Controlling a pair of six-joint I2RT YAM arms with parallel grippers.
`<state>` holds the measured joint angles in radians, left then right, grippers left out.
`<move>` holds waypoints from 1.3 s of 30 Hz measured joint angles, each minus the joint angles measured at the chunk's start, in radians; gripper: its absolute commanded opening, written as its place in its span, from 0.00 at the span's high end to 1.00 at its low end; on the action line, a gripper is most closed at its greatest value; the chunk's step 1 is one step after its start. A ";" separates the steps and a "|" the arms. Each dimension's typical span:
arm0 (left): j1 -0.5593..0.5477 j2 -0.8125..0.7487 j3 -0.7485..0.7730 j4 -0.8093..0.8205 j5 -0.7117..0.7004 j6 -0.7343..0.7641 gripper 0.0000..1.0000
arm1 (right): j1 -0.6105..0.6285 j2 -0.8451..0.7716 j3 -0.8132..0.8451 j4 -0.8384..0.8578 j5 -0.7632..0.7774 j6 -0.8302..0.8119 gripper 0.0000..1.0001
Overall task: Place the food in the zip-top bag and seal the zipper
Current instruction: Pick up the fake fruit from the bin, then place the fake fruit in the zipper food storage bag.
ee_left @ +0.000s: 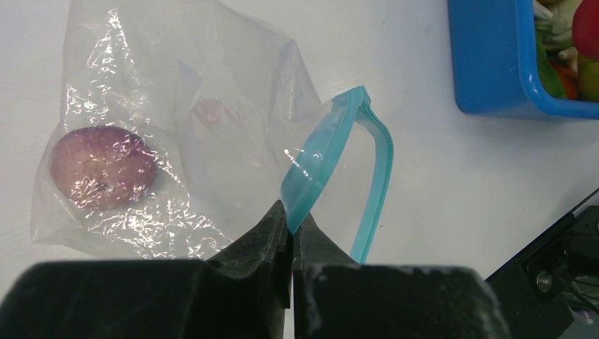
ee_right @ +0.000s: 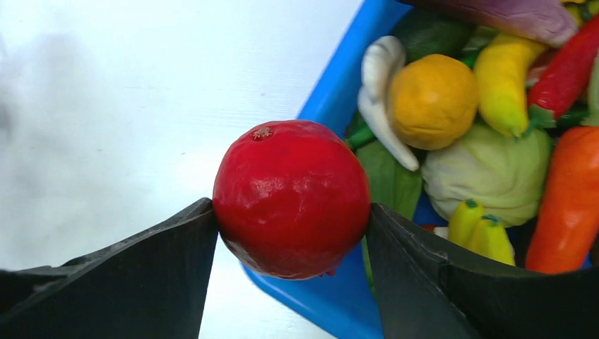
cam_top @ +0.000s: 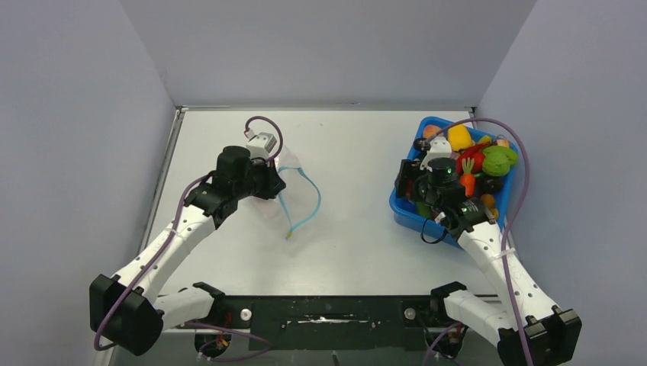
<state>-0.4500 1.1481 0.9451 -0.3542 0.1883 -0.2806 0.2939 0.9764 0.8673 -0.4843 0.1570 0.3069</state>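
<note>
The clear zip-top bag lies on the white table left of centre, with a purple piece inside it. Its light blue zipper stands open in a loop, also seen from above. My left gripper is shut on the zipper's near lip and holds the mouth up. My right gripper is shut on a round red fruit over the near-left edge of the blue bin. From above, the right gripper is at the bin's left side.
The blue bin at the right holds several toy foods: an orange-yellow round fruit, a yellow pepper, a pale green cabbage, a carrot. Grey walls enclose the table.
</note>
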 measured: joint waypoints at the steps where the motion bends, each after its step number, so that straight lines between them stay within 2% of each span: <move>1: 0.000 0.000 0.001 -0.001 0.003 -0.002 1.00 | 0.018 -0.005 0.002 0.002 0.000 0.008 0.40; 8: 0.000 0.025 0.053 -0.011 0.037 -0.045 1.00 | 0.130 -0.012 0.003 0.074 -0.089 0.082 0.40; 16: 0.000 0.050 0.089 -0.017 0.087 -0.100 1.00 | 0.314 -0.016 -0.036 0.369 -0.195 0.233 0.39; 22: 0.000 0.061 0.101 -0.017 0.132 -0.135 1.00 | 0.435 0.109 -0.039 0.536 -0.201 0.303 0.36; 29: 0.000 0.061 0.101 -0.016 0.169 -0.166 1.00 | 0.486 0.267 0.014 0.544 -0.185 0.331 0.33; 39: 0.000 0.061 0.101 -0.013 0.203 -0.193 1.00 | 0.507 0.346 0.072 0.518 -0.146 0.338 0.14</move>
<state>-0.4503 1.2087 1.0462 -0.3668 0.3908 -0.4732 0.8005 1.3220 0.9398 0.0338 0.0109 0.6445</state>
